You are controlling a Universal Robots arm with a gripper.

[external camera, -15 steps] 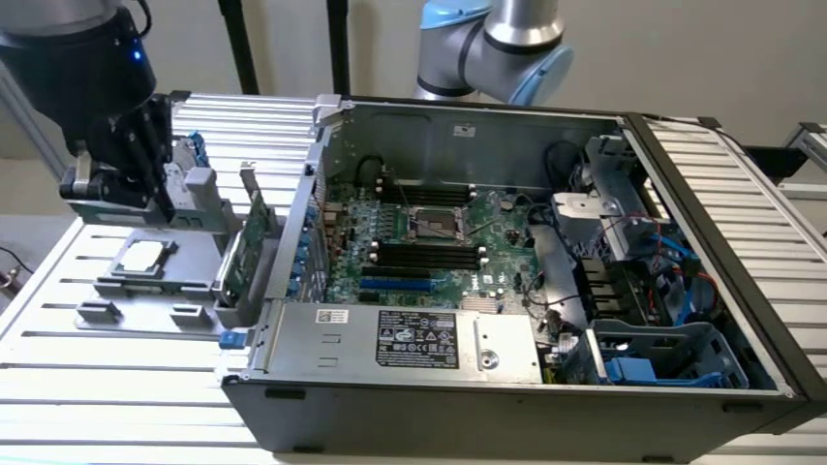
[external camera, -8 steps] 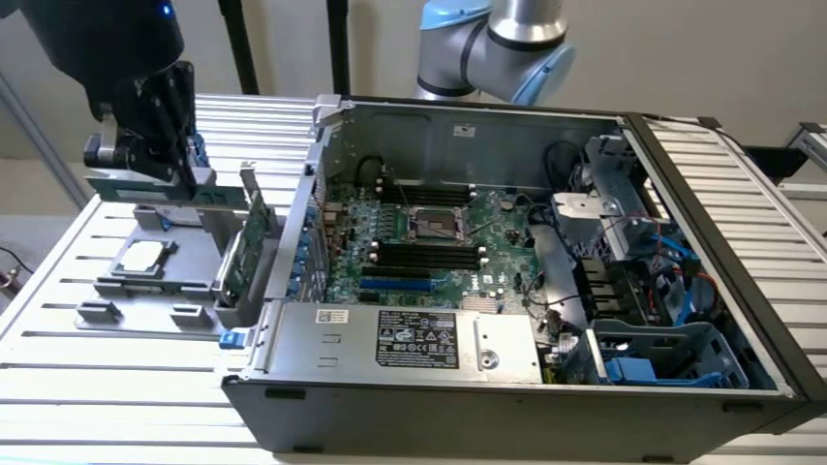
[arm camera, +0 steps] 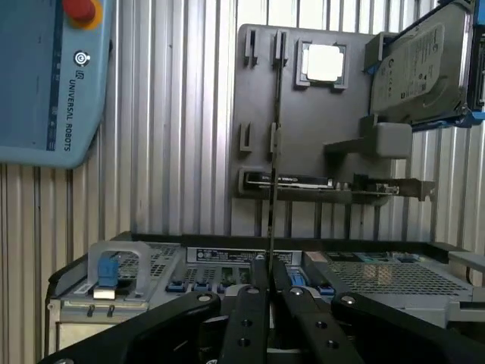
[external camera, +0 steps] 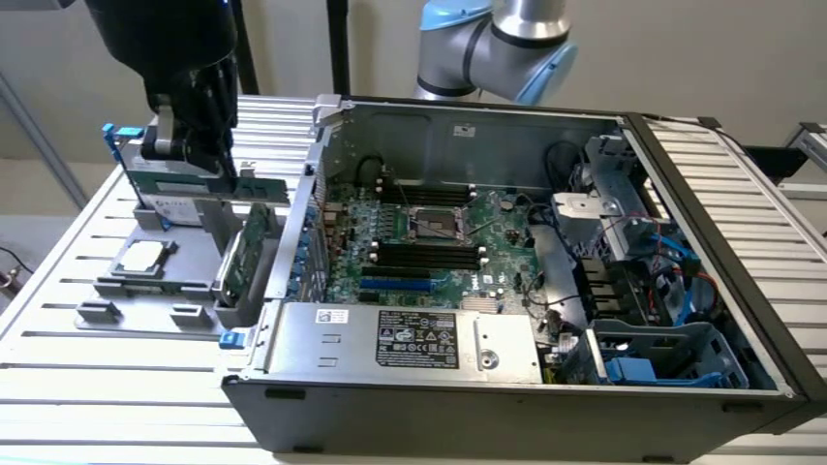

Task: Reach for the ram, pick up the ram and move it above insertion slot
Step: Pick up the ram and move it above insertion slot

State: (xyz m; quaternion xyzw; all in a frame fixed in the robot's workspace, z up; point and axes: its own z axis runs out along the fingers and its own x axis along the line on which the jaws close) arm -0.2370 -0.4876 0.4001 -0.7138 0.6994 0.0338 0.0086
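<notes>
The ram (arm camera: 274,152) appears edge-on in the wrist view as a thin dark strip running out from between my fingertips. My gripper (arm camera: 272,274) is shut on it, one finger (arm camera: 254,303) pressed to each side. In the exterior view the black gripper (external camera: 220,165) hangs over the grey parts holder (external camera: 130,291) at that view's left, outside the open computer case (external camera: 517,387). The black memory slots (external camera: 427,254) lie on the motherboard inside the case, well off to the exterior view's right of the gripper.
The holder (arm camera: 303,114) carries a processor (arm camera: 324,62), a hard drive (arm camera: 424,68) and the larger green expansion card (external camera: 246,257) standing on edge beside the case wall. A blue teach pendant (arm camera: 53,76) lies on the slatted table. The power supply (external camera: 413,339) fills the left part of the case front.
</notes>
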